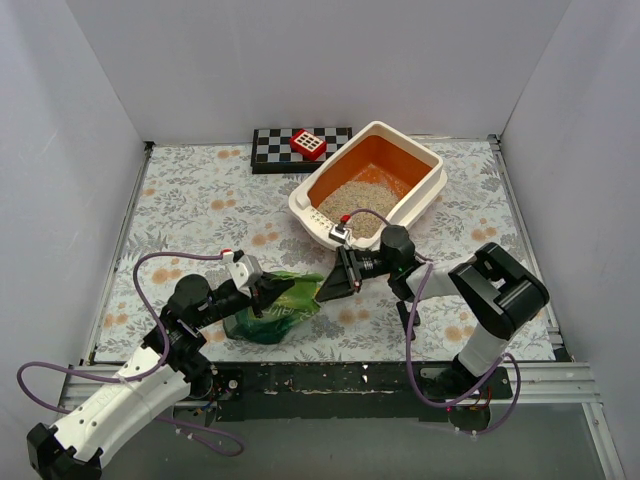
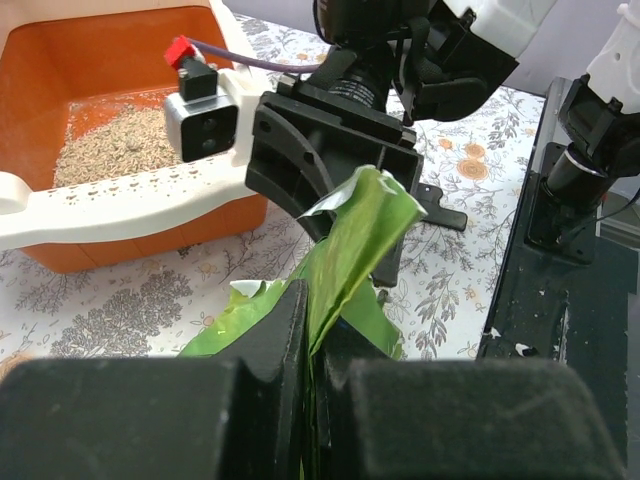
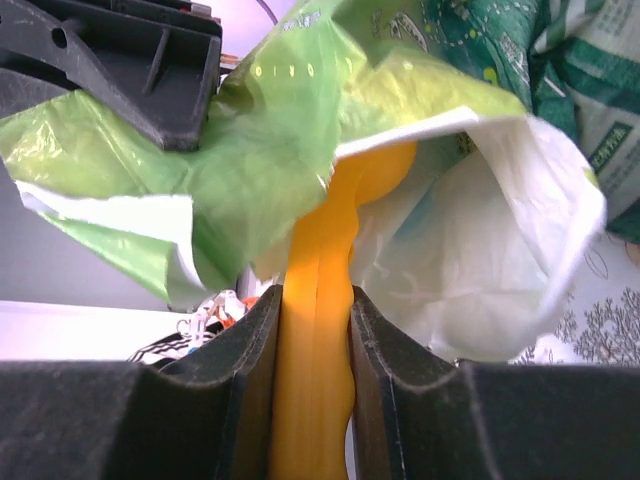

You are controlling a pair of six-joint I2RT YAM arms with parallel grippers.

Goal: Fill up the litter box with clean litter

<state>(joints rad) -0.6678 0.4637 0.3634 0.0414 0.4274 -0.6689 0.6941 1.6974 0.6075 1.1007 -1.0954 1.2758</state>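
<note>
Right wrist view shows my right claw (image 3: 314, 320) pressed together on the handle of the yellow scoop (image 3: 322, 240). The handle runs forward into the mouth of the green bag (image 3: 270, 150). My left claw (image 2: 312, 340) pinches one edge of this bag and holds the mouth up. The litter box (image 1: 432, 185) stands just beyond the right claw, toward the far side of the table (image 1: 200, 200), and some clean litter (image 1: 358, 200) covers part of its floor.

To do this step well, I think the left pinch should be firm and high, so that the mouth does not fall on the scoop, and I should lift the scoop level.

The bowl of the scoop is hidden inside the bag, so I cannot tell if it carries litter. How much the bag holds is hidden too.
</note>
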